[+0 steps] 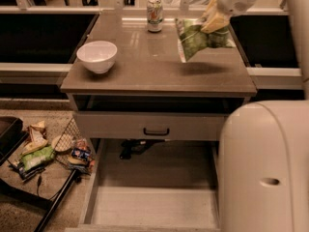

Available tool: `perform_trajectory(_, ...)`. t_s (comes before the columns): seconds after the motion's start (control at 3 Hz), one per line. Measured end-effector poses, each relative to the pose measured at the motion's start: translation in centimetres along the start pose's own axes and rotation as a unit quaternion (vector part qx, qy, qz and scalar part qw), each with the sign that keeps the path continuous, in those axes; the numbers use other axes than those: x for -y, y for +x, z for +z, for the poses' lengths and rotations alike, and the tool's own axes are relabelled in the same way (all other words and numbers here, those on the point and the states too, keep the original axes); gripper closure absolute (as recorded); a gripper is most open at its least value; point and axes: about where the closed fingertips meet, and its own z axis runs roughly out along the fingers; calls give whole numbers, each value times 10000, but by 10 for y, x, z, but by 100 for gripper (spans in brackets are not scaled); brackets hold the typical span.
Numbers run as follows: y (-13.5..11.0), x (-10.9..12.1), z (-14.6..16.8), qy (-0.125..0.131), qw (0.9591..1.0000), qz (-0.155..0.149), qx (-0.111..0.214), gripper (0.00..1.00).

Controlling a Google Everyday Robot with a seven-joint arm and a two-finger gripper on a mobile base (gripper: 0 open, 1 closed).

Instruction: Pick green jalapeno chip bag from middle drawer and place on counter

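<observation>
In the upper right of the frame the pincer [216, 22] is clamped on the green jalapeno chip bag [200, 40], which hangs over the counter [145, 66], far from the open middle drawer [154, 209]; placing is in hand, and it likely calls for lowering, then release.

Desk [145, 76]: bowl [96, 56] front-left, can [154, 14] rear centre. Gripper [214, 23] over the rear-right part, fingers pinching the top of the bag [200, 41]. Bag hangs under it, above the desk, right of the can. Below the desk top: drawer front [156, 124], then the open drawer [154, 209] pulled out toward the camera. Snack litter [48, 151] on the floor left of the drawer. Robot body [263, 168] front-right.
</observation>
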Motion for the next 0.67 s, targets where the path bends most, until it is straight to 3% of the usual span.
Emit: perform_trajectory(0.67, 2, 7, 11, 62, 10000, 11, 31, 58)
